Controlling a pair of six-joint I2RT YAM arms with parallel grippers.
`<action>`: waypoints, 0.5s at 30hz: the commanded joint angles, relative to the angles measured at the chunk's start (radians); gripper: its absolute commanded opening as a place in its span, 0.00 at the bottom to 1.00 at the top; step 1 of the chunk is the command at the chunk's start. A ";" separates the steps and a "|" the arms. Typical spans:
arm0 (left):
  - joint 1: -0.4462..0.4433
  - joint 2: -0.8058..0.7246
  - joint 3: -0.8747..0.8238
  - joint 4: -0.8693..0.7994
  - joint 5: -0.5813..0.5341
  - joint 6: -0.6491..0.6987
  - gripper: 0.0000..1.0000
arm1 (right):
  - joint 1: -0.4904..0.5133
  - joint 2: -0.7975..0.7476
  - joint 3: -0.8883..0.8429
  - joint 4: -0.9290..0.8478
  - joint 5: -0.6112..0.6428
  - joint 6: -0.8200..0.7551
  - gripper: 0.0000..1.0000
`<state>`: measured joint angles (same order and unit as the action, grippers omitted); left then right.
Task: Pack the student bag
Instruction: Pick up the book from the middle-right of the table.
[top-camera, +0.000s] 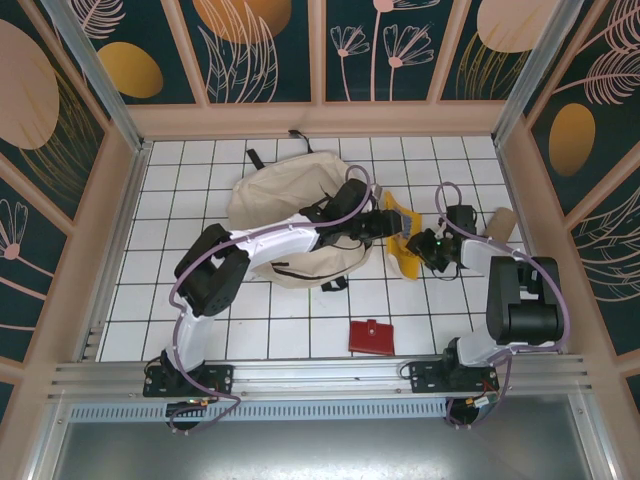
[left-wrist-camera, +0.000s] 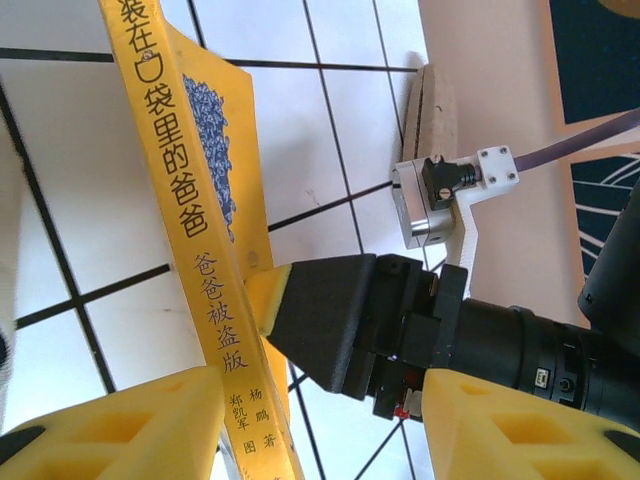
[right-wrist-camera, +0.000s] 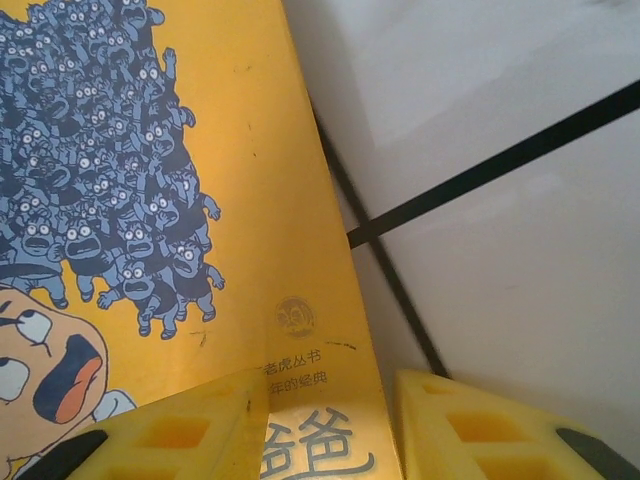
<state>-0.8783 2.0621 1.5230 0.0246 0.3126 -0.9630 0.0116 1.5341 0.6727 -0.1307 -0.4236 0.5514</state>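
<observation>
From above, the student bag (top-camera: 275, 200) lies slumped just left of the middle of the counter (top-camera: 300, 330), with my left arm reaching across it. I cannot make out its opening under the arm. Just beside its right edge the yellow book (top-camera: 408, 252) stands between the left gripper (top-camera: 388, 222) and the right gripper (top-camera: 428, 245). I judge this to be a handover, since the left arm sits closer to the bag. A red wallet (top-camera: 371, 337) lies near the front, and a tan pouch (top-camera: 500, 225) sits by the right wall. Both are well apart from the bag and not yet packed.

In the left wrist view, the yellow book (left-wrist-camera: 190, 200) rises spine-first, steeply tilted. The left gripper (left-wrist-camera: 320, 410) straddles it with the jaws apart: one finger lies against the spine and the other stands clear. So it is open and not yet carrying the book. The right gripper (left-wrist-camera: 285, 305) presses the cover from the side, which I take to be what props the book up.

In the right wrist view, the cover of the yellow book (right-wrist-camera: 200, 200) runs down between the fingers of the right gripper (right-wrist-camera: 330, 430). That gripper looks pressed against the book's cover, holding it high enough for the left to take.
</observation>
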 joint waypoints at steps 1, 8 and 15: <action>-0.004 -0.024 -0.066 0.069 0.025 -0.060 0.55 | 0.068 0.034 0.002 0.038 -0.141 0.031 0.38; 0.039 -0.094 -0.187 0.122 -0.047 -0.123 0.56 | 0.140 0.080 0.030 0.066 -0.140 0.060 0.38; 0.068 -0.117 -0.218 0.018 -0.109 -0.038 0.60 | 0.170 0.121 0.066 0.062 -0.123 0.062 0.38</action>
<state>-0.7963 1.9831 1.3033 0.0780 0.1932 -1.0412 0.1333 1.6138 0.7181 -0.0856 -0.4614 0.5907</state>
